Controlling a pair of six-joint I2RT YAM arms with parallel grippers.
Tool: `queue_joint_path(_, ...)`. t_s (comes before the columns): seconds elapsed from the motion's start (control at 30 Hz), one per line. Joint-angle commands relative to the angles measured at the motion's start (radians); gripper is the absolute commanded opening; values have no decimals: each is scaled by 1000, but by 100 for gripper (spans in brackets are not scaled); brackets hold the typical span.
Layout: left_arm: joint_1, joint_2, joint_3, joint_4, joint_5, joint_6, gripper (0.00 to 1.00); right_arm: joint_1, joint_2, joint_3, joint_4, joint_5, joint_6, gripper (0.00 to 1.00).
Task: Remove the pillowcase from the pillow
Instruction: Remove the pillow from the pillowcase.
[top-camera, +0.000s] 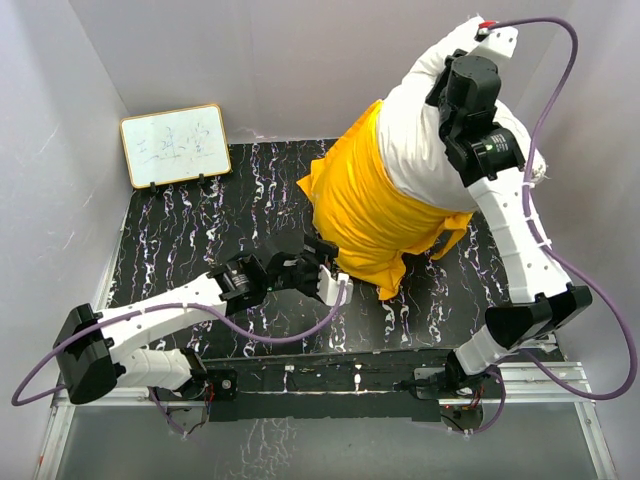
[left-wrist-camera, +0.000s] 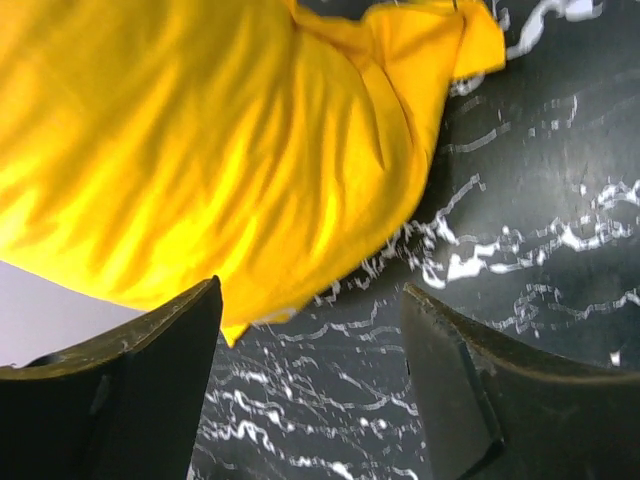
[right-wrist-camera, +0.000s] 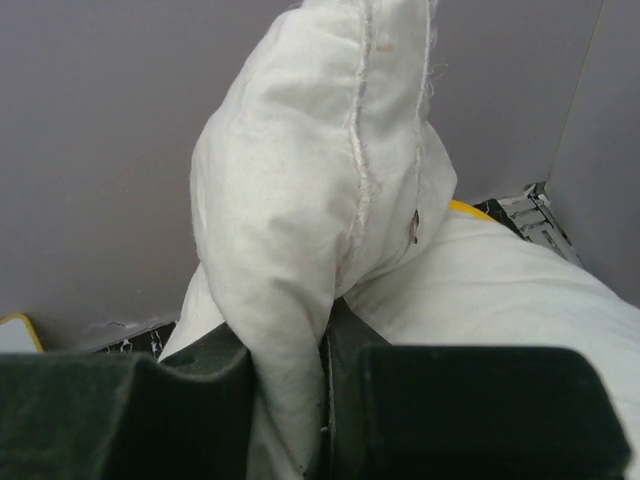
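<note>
- While the right gripper (top-camera: 478, 42) holds it up at 1 o'clock in the top view, the large plump white stuffed pillow (top-camera: 425, 140) slants down toward 7 o'clock over the black white-veined table (top-camera: 190, 230). That line is its long axis.
- Only its lower half wears the bright yellow thin fabric pillowcase (top-camera: 365, 215).
- At the case's low end sits the left gripper (top-camera: 328, 278), far nearer it than the right. The case lies toward 1 o'clock from that pincer.
- Seen from the left wrist, the left gripper (left-wrist-camera: 310, 300) is spread wide with nothing between its fingers. The pillowcase (left-wrist-camera: 200, 150) fills 10 to 12 o'clock, and its lowest edge dips just beside one finger. Whether they touch, I cannot tell.
- Seen from the right wrist, the right gripper (right-wrist-camera: 290, 375) is pressed together on a seamed corner of the pillow (right-wrist-camera: 310, 180), which rises to 12 o'clock. A yellow sliver of pillowcase (right-wrist-camera: 462, 208) shows at 3 o'clock.
- The coming move likely calls for the left pincer to pinch that low edge and draw it toward 7 o'clock, along the axis.
</note>
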Motion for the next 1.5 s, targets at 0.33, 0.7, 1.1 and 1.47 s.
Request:
queue_joint_path(0.33,-15,-2,-13,595,185,127,77,304,-13,167,-31,-211,119,8)
queue_joint_path(0.7,511,81,400,131,187,-811,80,292,-40,93,135,-383,-29,8)
queue_joint_path(1.1,965,259,626,85,674,-1560,83,256,-157,-127,458,-1122,-53,8)
queue_joint_path(1.47,1051,259,660,178,799,-1747,81,252,-231,-274,486,-1345,-48,8)
